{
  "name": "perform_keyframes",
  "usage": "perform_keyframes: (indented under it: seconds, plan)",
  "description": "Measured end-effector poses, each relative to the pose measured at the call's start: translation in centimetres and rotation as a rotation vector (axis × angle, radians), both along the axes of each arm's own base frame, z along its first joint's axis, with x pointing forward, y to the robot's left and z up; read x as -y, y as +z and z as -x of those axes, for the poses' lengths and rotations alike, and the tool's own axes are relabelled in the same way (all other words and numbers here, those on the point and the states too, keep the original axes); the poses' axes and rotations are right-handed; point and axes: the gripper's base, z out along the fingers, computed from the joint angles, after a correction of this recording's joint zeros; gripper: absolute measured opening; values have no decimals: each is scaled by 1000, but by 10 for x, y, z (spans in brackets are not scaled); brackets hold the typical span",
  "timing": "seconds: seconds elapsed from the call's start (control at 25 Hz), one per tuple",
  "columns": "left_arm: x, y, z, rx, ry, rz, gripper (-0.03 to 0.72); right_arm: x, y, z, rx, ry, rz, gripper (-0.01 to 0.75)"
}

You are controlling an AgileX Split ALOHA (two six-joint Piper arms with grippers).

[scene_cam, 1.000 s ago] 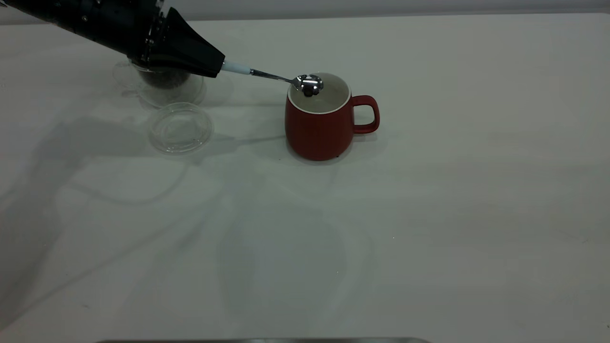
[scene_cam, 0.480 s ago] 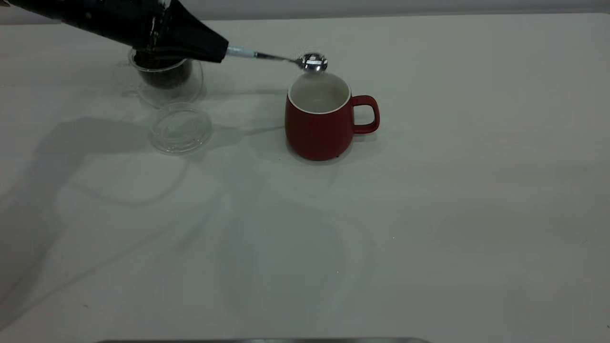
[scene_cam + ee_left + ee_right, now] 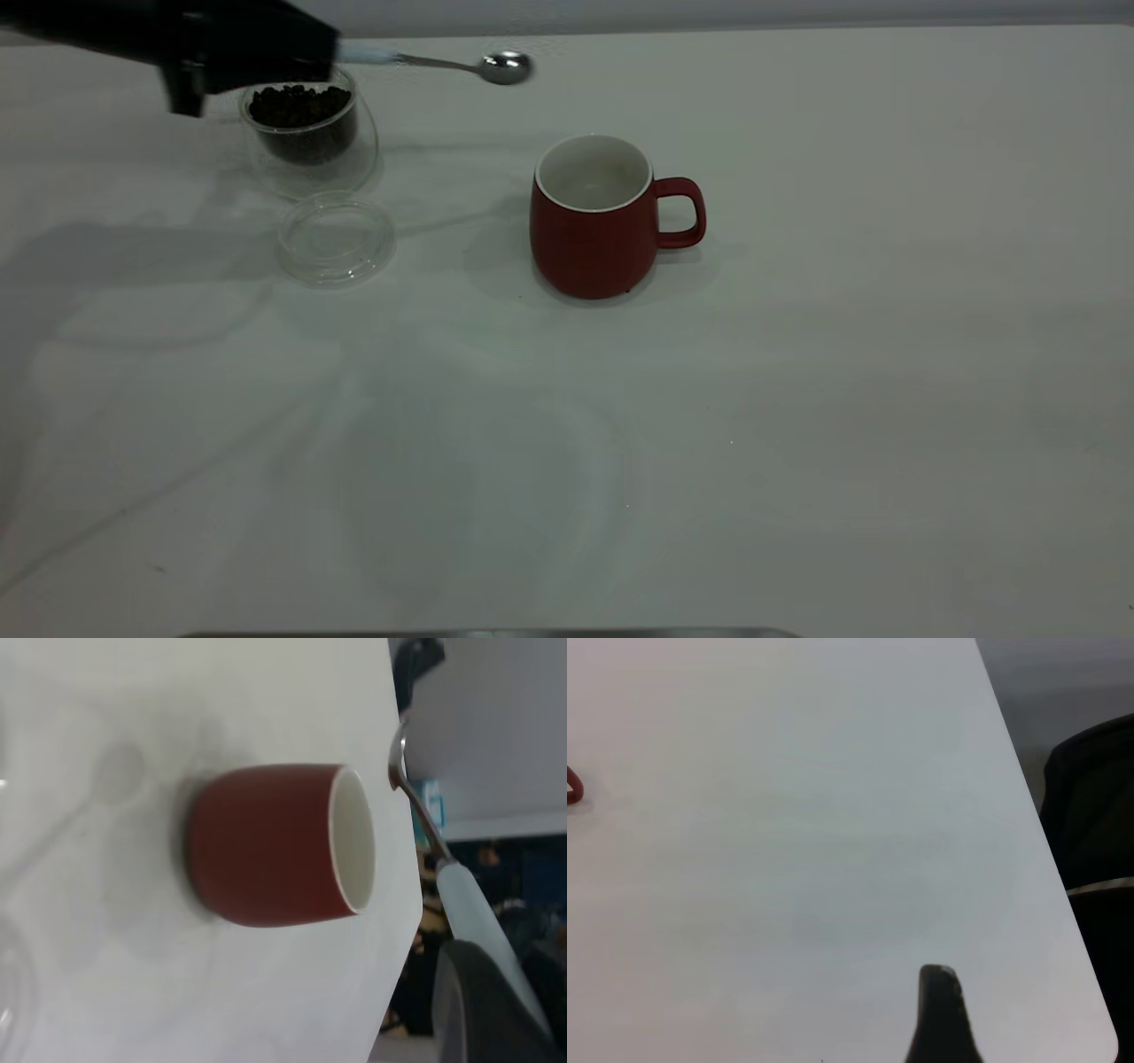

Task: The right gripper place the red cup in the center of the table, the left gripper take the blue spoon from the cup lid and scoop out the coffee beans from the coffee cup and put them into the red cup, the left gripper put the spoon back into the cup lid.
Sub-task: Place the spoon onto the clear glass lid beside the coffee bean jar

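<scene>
The white surface (image 3: 797, 399) fills nearly the whole exterior view. On it, the red cup (image 3: 592, 220) stands upright a little above the middle, its handle toward the right, and its white inside looks almost bare. In the upper left of the frame you see the coffee cup (image 3: 310, 142), upright and full of coffee beans (image 3: 297, 105), and just below it the cup lid (image 3: 335, 239) lies flat and holds nothing. The left hand (image 3: 257, 49) is at the top left edge, above the coffee cup; it is closed on the pale handle of the blue spoon (image 3: 461, 65), which sticks out level to the right with its bowl well apart from the red cup. I judge the spoon should go to the lid now, so lower it slowly, keep it level, and release only when the bowl rests inside the rim. The right hand (image 3: 943, 1014) shows only one finger, but it is open.
</scene>
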Motion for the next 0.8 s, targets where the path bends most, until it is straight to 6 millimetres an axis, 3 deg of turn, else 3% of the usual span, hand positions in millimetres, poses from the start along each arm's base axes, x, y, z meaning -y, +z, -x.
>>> perform_keyframes:
  seconds: [0.2, 0.44, 0.8]
  plan:
    - [-29, 5, 16, -39, 73, 7, 126, 0, 0, 0, 0, 0, 0, 568]
    - [-69, -13, 46, -126, 182, 20, 126, 0, 0, 0, 0, 0, 0, 568]
    - [-94, -39, 64, -155, 284, -149, 126, 0, 0, 0, 0, 0, 0, 568]
